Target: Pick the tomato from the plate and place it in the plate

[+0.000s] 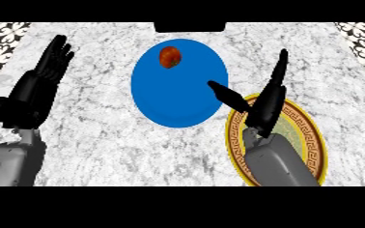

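The tomato (170, 57) is seen on the far part of the blue plate (179, 101). The right hand (265, 107), fingers straight and together, is held over the gold-rimmed plate (311, 134); the left hand (41, 82) rests open at the left. Whichever stage this is, the tomato should be approached from above.

Bare counter (100, 125) between left hand (43, 77), blue plate (178, 101)

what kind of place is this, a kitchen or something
Probably a kitchen counter: a grey-veined marble top carries a blue plate with a tomato on it, and beside it a gold-rimmed patterned plate. Little else of the room shows.
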